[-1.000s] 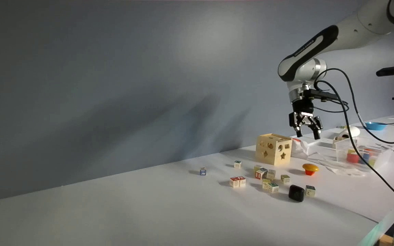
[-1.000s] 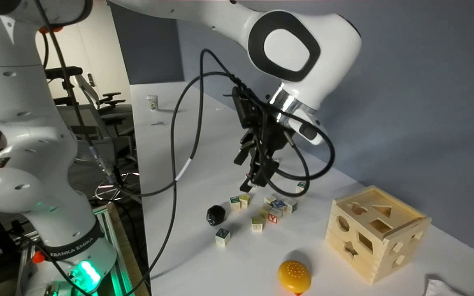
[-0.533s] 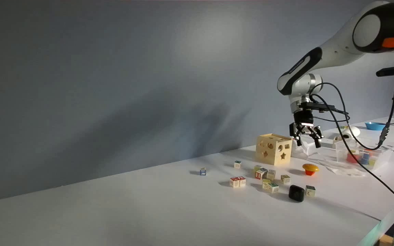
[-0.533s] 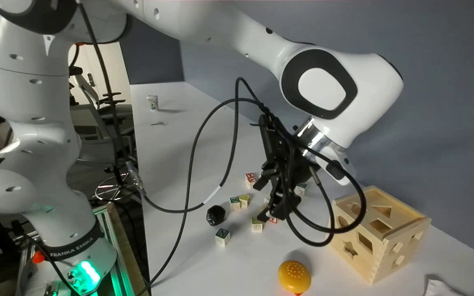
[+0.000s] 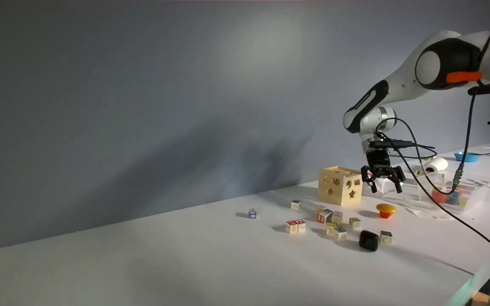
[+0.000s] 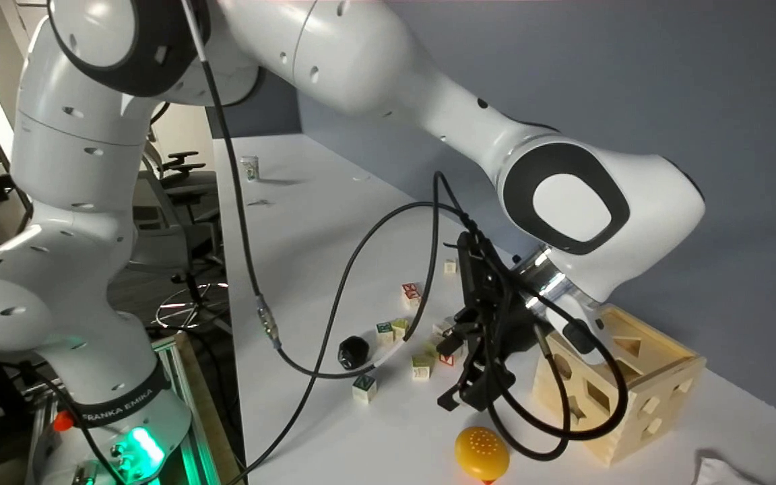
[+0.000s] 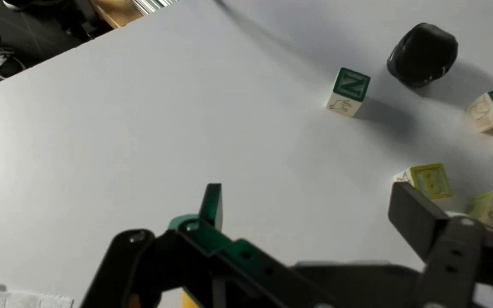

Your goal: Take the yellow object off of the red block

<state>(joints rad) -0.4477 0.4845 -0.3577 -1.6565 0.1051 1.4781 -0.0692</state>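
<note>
Smooth table [image 5: 211, 263], yellow dome [image 5: 386, 208] atop red block [image 5: 385, 215]

Passing room lies between the parted black fingers [image 7: 415, 218]. In an exterior view, air separates them from the yellow dome-topped object [image 5: 386, 208] on its tiny red-orange block [image 5: 385, 215]. White tabletop [image 5: 432, 238] offers space toward its edge, though a black cable [image 6: 318, 375] sags across there in both exterior views. A tan wooden cube with holes [image 5: 341, 187] stands toward the grey wall [image 6: 752, 168]; pale wooden letter blocks [image 5: 325, 216] and a rounded black piece [image 5: 368, 240] obstruct another side.
</note>
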